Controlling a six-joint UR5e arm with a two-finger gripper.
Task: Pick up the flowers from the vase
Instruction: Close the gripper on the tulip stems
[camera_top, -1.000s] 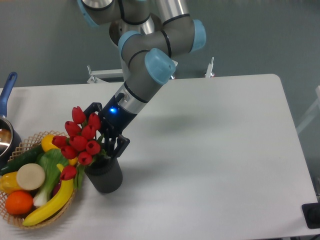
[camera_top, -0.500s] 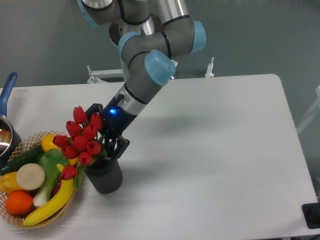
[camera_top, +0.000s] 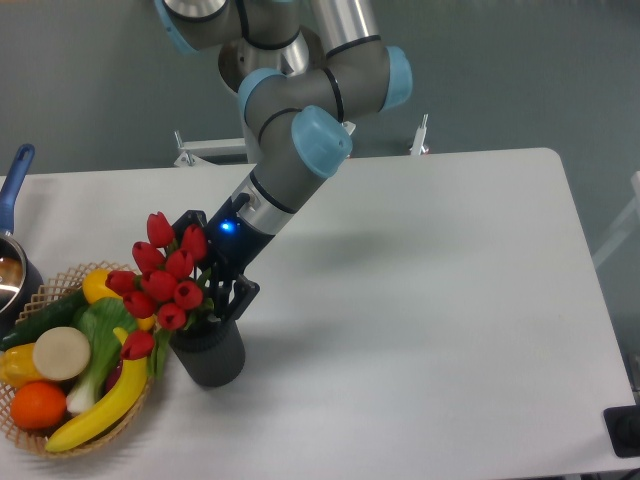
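Behind the flowers (camera_top: 163, 282) above the vase (camera_top: 210, 355), the end effector's (camera_top: 218, 296) grip is hidden, unreadable.

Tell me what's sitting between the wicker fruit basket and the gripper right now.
In the camera view, the flowers fill that gap, standing in the vase between the basket and the gripper.

The vase (camera_top: 208, 352) stands on the table (camera_top: 430, 300), left of centre near the front. The flowers (camera_top: 162, 280) stand in it. The basket (camera_top: 52, 290) sits just left. The gripper (camera_top: 218, 296) is above the vase.
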